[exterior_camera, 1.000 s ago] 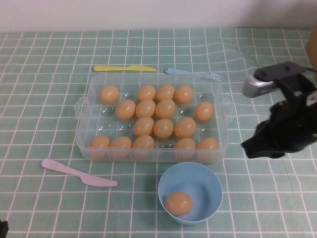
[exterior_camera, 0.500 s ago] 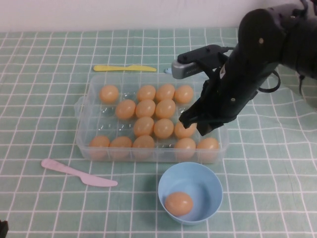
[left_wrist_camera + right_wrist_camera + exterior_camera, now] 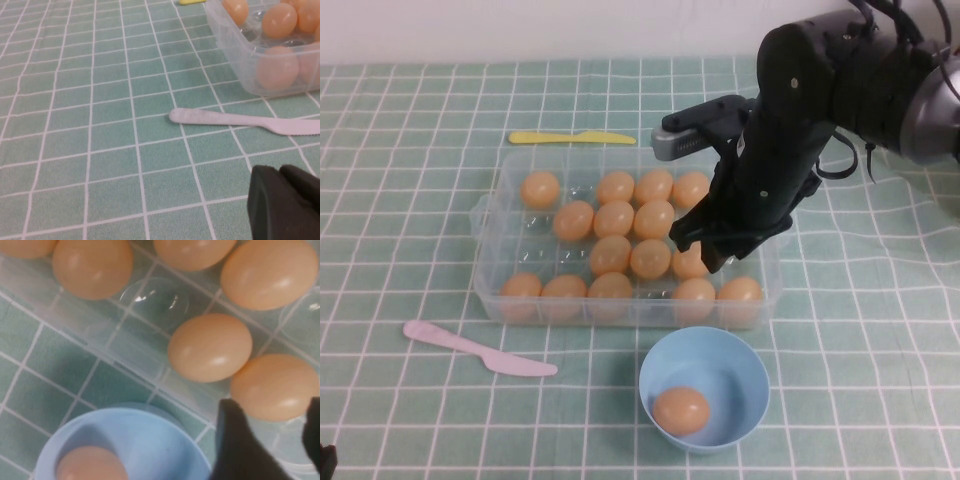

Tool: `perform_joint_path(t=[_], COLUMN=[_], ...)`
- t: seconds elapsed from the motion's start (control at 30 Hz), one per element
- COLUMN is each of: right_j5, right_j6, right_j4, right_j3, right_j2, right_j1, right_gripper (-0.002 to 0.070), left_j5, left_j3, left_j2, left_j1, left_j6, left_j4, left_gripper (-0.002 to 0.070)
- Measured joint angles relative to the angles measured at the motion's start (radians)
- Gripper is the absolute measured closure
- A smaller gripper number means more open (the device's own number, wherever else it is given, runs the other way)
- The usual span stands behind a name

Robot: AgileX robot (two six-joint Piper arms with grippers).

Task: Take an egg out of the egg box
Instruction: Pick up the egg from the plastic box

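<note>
High view puts your right gripper over the right half of the egg box, its dark fingers hanging just above the eggs in the second row from the near wall. From the right wrist view the two fingertips stand apart with nothing between them, and the egg nearest them sits by the near wall of the egg box, partly framed by the gap. That looks like your target, so centre the gap over it before you descend; at the moment it seems offset toward one finger. A neighbouring egg lies touching or almost touching it, so lower one finger into the space between the two, not onto either shell. Close gently, since the shell is smooth and round and will likely squirt out of a hard pinch. Lift straight up to clear the wall.

The blue bowl just in front of the egg box already holds one egg. Your left gripper rests low over the tablecloth near the pink knife, outside the egg box's left corner; its fingers are shut on nothing.
</note>
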Motion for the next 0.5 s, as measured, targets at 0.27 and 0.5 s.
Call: perform_joint_path(t=[0.27, 0.5], right_j5=[0.0, -0.011], right_j6=[0.102, 0.173], right_j4=[-0.016, 0.0], right_j3=[-0.005, -0.01], right_j2=[0.018, 0.048], right_j1=[-0.004, -0.006], right_gripper=[0.0253, 0.024], left_j5=[0.0, 0.0], left_j3=[0.0, 0.0], left_j2=[0.0, 0.0], left_j1=[0.0, 0.0], left_j6=[0.0, 0.0], left_j4=[0.0, 0.0], left_gripper=[0.0678, 0.0678])
